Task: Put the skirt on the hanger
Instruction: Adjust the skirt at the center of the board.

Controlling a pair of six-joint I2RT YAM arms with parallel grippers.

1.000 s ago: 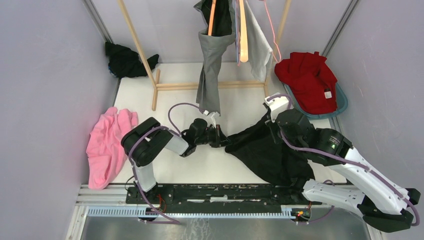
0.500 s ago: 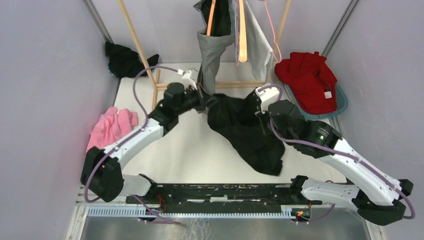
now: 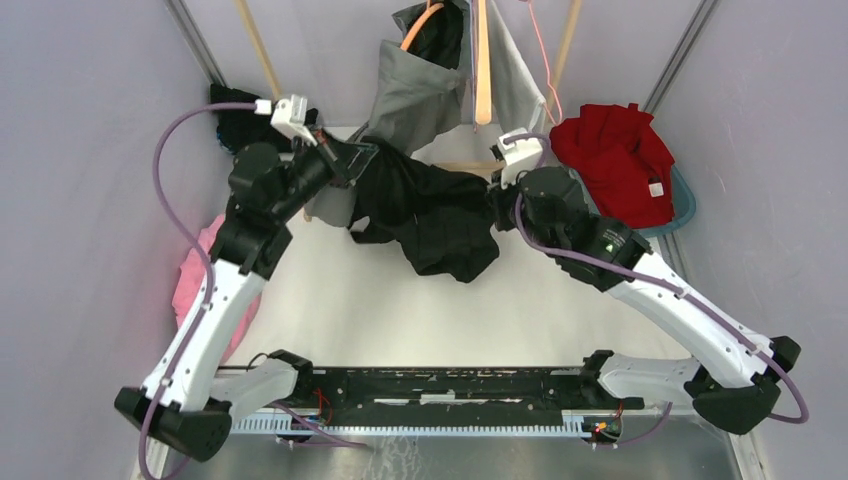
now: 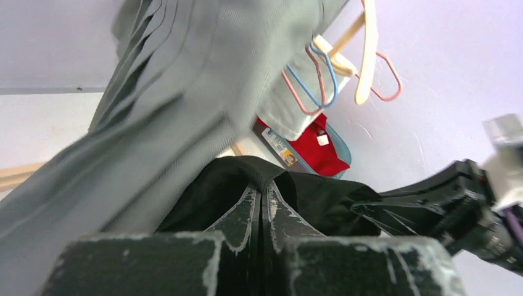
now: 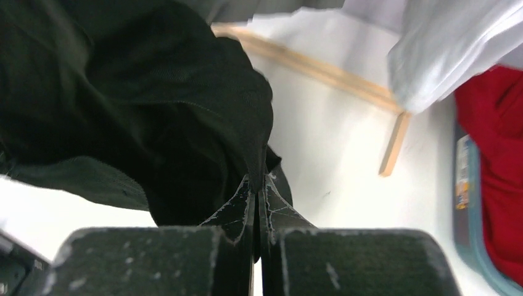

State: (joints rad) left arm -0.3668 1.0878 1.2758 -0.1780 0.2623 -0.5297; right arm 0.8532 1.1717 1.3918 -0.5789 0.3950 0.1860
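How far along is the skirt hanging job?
Done: the black fabric skirt is picked up and spread between the two arms near the wooden rack. In hand: the left tool and right tool are each shut on a skirt edge. Left: it is on no hanger yet. The pale wooden hanger hangs above it, beside the grey garment.

Skirt (image 3: 430, 205) stretched between left jaws and right jaws, above table (image 3: 380, 300), before rack (image 3: 260, 50). Basket (image 3: 686, 205) far right; cloth heap (image 3: 190, 290) left.
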